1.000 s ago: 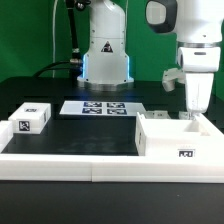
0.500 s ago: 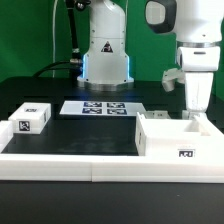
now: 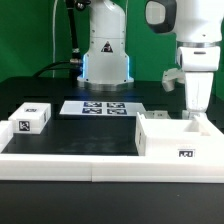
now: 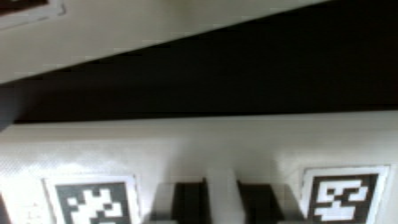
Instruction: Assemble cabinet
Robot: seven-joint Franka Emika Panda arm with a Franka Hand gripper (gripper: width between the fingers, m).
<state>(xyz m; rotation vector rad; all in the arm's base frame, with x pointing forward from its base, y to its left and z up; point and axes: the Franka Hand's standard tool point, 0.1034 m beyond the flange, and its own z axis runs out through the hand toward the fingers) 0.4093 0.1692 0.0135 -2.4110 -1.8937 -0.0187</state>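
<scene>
A low white rim (image 3: 60, 160) is edging the near side of the black table (image 3: 95, 130). Just behind it, toward the exterior view's right, the large white cabinet box (image 3: 165, 148) is sitting open-topped, and a small tagged block (image 3: 32, 118) is lying well apart at the left. The gripper (image 3: 195, 114) is hanging at the box's far edge. The wrist view is showing its jaws nearly closed. Farther back, the marker board (image 3: 97, 107) is lying before the arm's base (image 3: 105, 55), against a green backdrop.

On the worktop (image 3: 90, 130) the box (image 3: 178, 142) sits at the exterior view's right, the block (image 3: 30, 118) at its left, the marker board (image 3: 100, 107) between them, farther back; the end effector (image 3: 197, 116) hangs at the box's rear
</scene>
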